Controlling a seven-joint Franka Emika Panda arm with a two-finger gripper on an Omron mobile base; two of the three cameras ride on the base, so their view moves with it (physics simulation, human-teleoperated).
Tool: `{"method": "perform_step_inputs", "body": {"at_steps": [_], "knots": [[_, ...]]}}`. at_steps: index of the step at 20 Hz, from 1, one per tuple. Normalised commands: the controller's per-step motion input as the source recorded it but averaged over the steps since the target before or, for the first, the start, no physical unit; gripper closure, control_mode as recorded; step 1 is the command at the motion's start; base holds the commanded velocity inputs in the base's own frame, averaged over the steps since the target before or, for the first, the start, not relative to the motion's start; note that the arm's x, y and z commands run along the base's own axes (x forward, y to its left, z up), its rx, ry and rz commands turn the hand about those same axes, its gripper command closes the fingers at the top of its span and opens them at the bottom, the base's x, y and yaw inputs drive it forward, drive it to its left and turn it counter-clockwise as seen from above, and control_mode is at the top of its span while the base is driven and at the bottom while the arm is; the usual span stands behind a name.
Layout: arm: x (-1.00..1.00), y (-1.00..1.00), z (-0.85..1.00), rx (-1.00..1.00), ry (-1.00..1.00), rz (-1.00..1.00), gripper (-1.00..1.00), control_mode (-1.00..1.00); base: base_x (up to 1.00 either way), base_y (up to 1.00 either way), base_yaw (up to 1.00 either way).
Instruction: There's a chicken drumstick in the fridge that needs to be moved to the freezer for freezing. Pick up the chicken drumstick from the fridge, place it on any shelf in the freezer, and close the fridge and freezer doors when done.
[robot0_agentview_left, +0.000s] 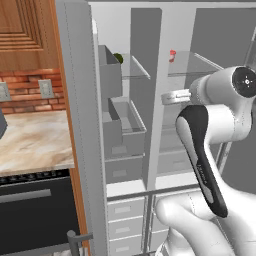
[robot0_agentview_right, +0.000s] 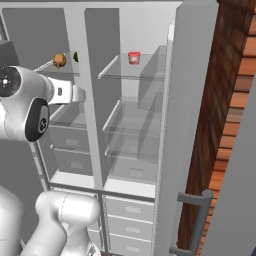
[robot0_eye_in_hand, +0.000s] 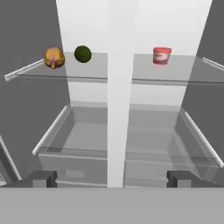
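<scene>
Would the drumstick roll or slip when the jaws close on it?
The drumstick looks rounded and lumpy, so it may slip sideways between the fingertips. It sits on a smooth glass shelf beside a green ball, so a nudge would probably slide it.

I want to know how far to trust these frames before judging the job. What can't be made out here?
- Chicken drumstick: too small in the hand view to tell whether it lies flat on the glass shelf.
- Dark green ball: half hidden by a door bin in the left base view.
- Red-and-white item: label too small to read.
- Pincer: open; its fingertips show plainly near the hand view's bottom.
</scene>
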Motion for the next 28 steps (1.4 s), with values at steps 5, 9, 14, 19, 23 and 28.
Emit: {"method": "perform_step_inputs", "body": {"at_steps": [5,9,14,19,23,28], "knots": [[-0.19,-0.1,0.0,0.0,0.01,-0.11,-1.0,-1.0,0.0,0.0,0.0],[-0.32,-0.11,0.0,0.0,0.02,-0.06,-1.0,-1.0,0.0,0.0,0.0],[-0.55,-0.38,0.0,0.0,0.06,-0.01,-1.0,-1.0,0.0,0.0,0.0],[-0.65,-0.08,0.0,0.0,0.02,0.0,-1.0,-1.0,0.0,0.0,0.0],[-0.47,0.08,-0.04,0.0,0.01,0.0,-1.0,-1.0,0.0,0.0,0.0],[-0.13,0.18,-0.01,-0.01,0.0,0.0,-1.0,-1.0,0.0,0.0,0.0]]}}
